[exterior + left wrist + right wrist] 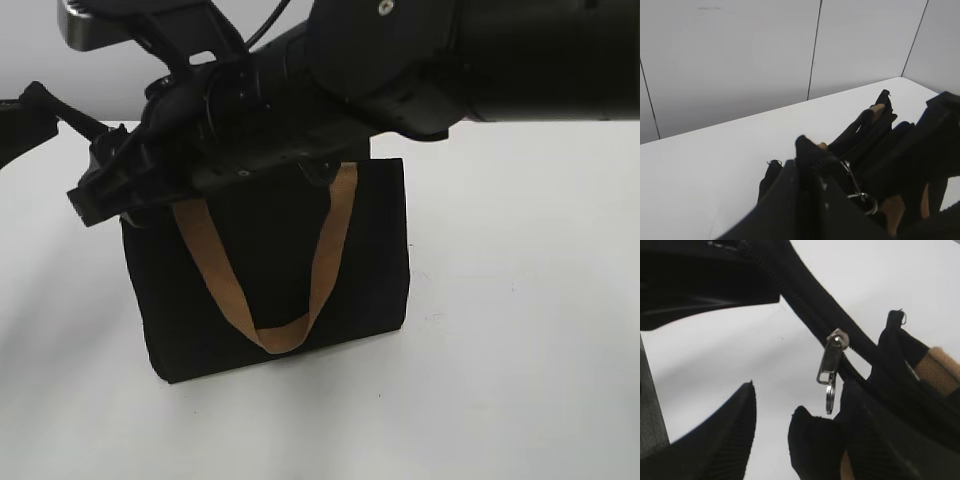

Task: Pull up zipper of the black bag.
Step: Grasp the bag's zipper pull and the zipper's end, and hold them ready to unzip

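Right wrist view gives us the clearest look at the zipper: a small silver pull tab hanging down from its slider, with a thin metal ring dangling below it. It sits partway along the black toothed zipper line, which runs diagonally from upper left to lower right across this view. Below and to either side of the pull we see the two dark, ribbed fingertips of the right gripper, spread apart with white table showing between them. They hold nothing; the right-hand tip lies just right of the ring, and we cannot tell whether it touches it.

From the left wrist view we see the same pull as a silver glint among folds of black fabric. The left gripper is pressed together on a fold of the black bag's top edge, close beside the zipper line.

From the exterior view, the black bag stands upright on the white table, a tan webbing handle drooping in a loop down its front face. Its top edge is hidden behind the arms: the right arm reaches in from the upper right, its gripper crossing over the bag's top toward the left corner. The left arm enters from the left edge at about the same height. The zipper itself is not visible from this camera.

Behind the table, the left wrist view shows a pale panelled wall with dark vertical seams.
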